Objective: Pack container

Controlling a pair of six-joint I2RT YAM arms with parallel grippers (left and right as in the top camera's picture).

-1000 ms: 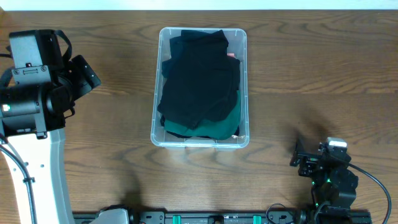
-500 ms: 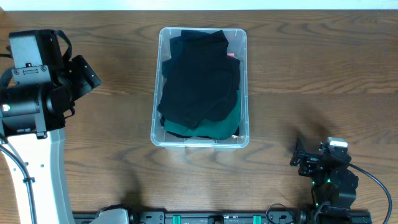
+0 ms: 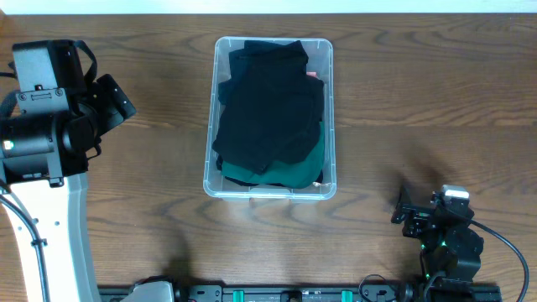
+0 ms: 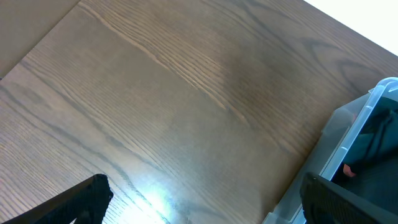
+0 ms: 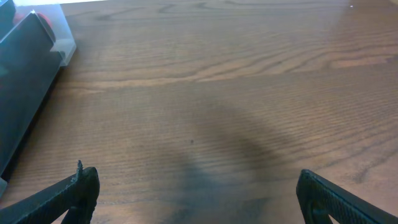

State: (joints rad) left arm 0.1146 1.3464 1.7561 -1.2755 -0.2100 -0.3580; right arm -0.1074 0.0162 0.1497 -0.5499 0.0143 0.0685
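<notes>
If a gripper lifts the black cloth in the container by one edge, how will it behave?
The black cloth is probably floppy: it lies in soft folds, so it would drape. It may drag the green cloth beneath it, since they overlap inside the container.

Even light, soft shadows, sharp.

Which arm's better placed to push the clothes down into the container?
Left, probably. The left end effector, open, faces the container's long wall, higher than the black cloth. The right end effector, also open, is tucked near the table's front edge, past the container's corner.
</notes>
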